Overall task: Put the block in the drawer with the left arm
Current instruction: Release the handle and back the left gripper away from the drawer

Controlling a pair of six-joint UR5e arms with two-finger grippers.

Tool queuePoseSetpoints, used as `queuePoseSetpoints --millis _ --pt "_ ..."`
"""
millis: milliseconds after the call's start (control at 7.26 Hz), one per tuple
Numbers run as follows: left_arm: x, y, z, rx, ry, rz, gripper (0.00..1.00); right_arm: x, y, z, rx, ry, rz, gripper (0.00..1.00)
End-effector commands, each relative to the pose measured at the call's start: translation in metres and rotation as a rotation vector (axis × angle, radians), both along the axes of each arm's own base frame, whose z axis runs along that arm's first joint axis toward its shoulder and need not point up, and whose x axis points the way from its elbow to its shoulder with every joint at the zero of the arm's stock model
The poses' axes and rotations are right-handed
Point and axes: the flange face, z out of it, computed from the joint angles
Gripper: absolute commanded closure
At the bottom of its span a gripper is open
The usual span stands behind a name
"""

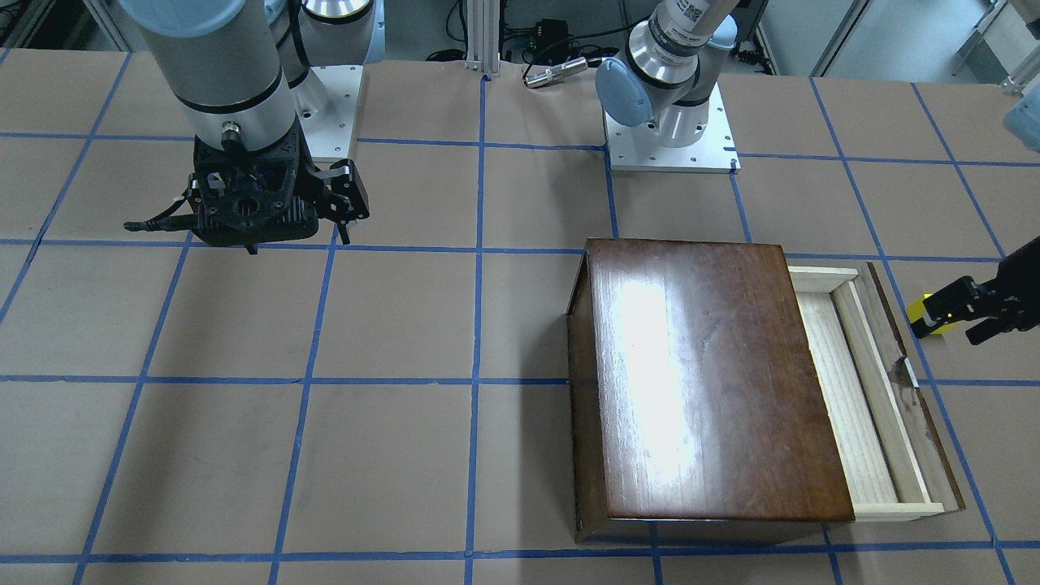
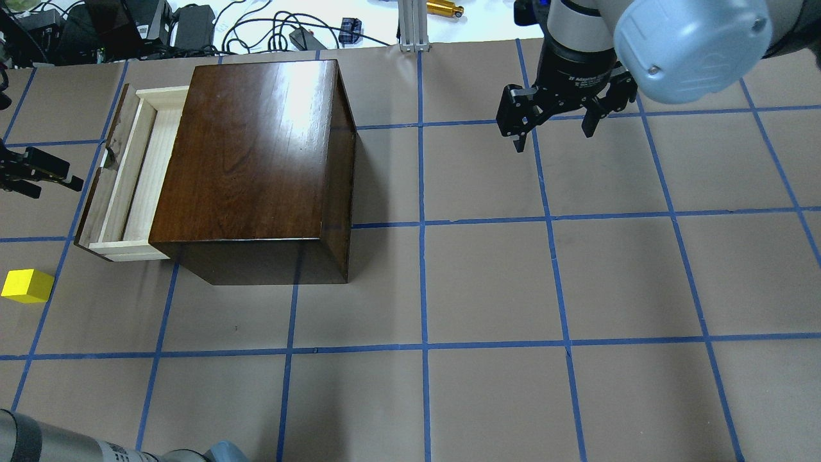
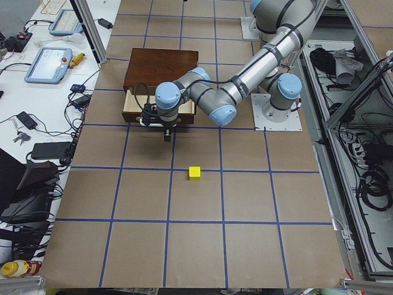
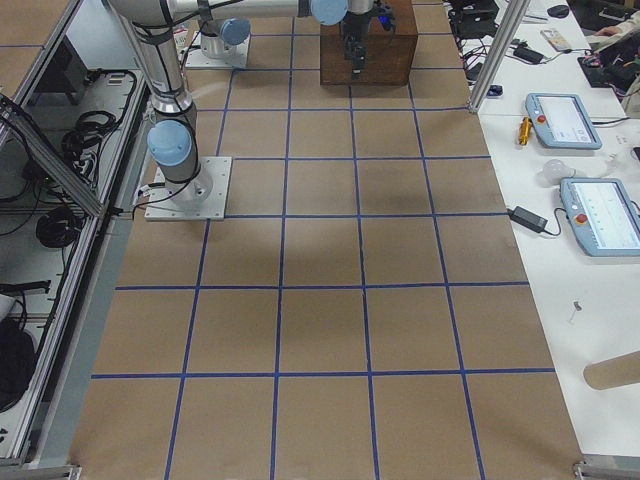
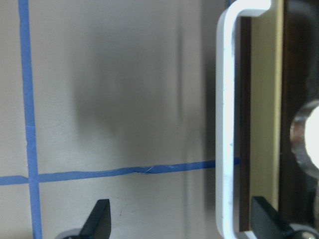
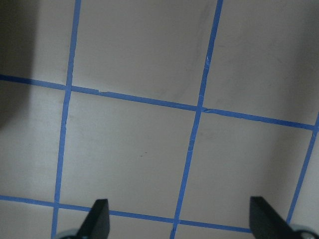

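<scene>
The yellow block [image 2: 27, 285] lies on the table beyond the open drawer's near corner; it also shows in the left side view [image 3: 194, 173] and partly behind the fingers in the front view [image 1: 918, 313]. The drawer [image 2: 138, 183] is pulled out of the dark-brown cabinet [image 2: 256, 154], and its pale tray [image 1: 845, 398] is empty. My left gripper [image 2: 56, 186] hangs open just outside the drawer's front panel [image 5: 244, 124], apart from the block, holding nothing. My right gripper [image 2: 555, 131] is open and empty over bare table far from the cabinet.
The table is brown paper with a blue tape grid [image 2: 423, 224]. The two arm bases [image 1: 670, 146] stand on the robot's side. Cables and boxes [image 2: 192, 25] lie beyond the far table edge. Operator tablets [image 3: 46, 64] lie on a side bench.
</scene>
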Motion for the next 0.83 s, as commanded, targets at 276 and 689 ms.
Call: queuePoseSetpoints --millis 276,689 --pt "-0.038 0.039 0.073 0.045 -0.07 0.028 0.0 0.0 0.0 0.0 0.0 0.0 -0.001 0.0" --pt "-0.175 0.028 0.131 -0.007 -0.132 -0.003 0.0 0.0 0.0 0.0 0.0 0.0 0.001 0.0"
